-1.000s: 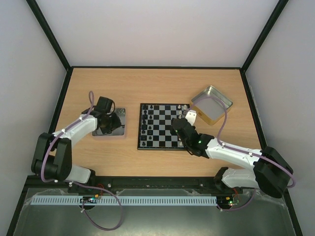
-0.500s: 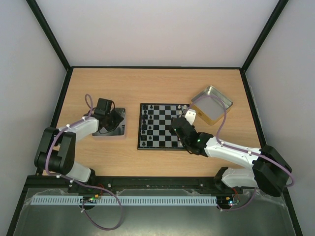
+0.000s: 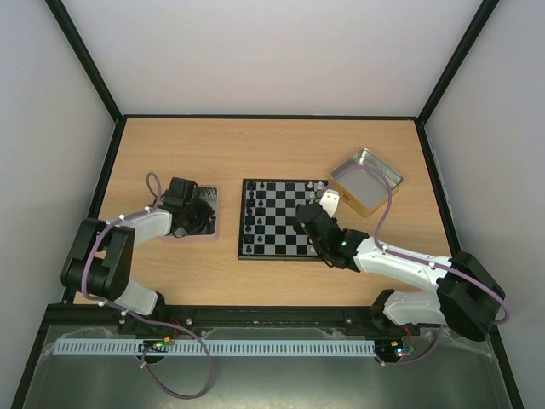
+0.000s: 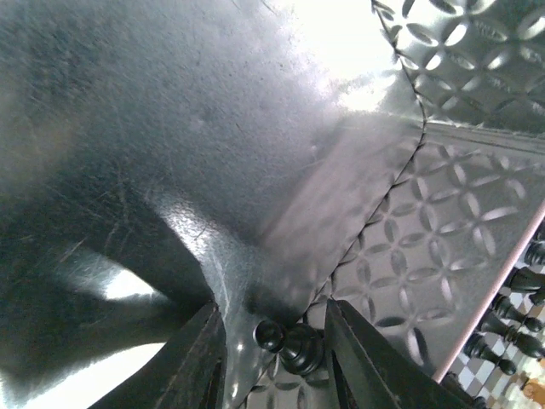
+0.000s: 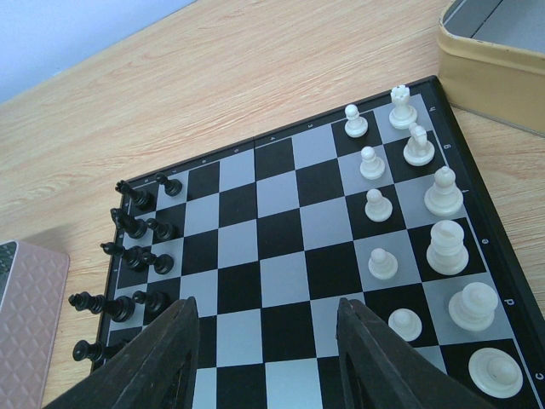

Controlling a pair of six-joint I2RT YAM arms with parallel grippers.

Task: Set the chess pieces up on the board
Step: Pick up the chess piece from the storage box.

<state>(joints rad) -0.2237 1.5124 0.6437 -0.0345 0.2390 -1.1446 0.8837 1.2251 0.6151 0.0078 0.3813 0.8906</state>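
The bench (image 3: 272, 145) is seen brightly, evenly lit; the metal tray (image 4: 213, 128) is washed by glare and blurred at close range.

**Three camera views**

The top camera looks down from behind the arms over the table (image 3: 272, 145). The left wrist camera sits close inside the metal tray (image 4: 255, 128). The right one looks obliquely across the board (image 5: 281, 226), which the top view also shows.

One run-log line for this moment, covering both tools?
left tool: open, astride black chess piece lying in metal tray | right tool: open, empty, above board | setup: unfinished
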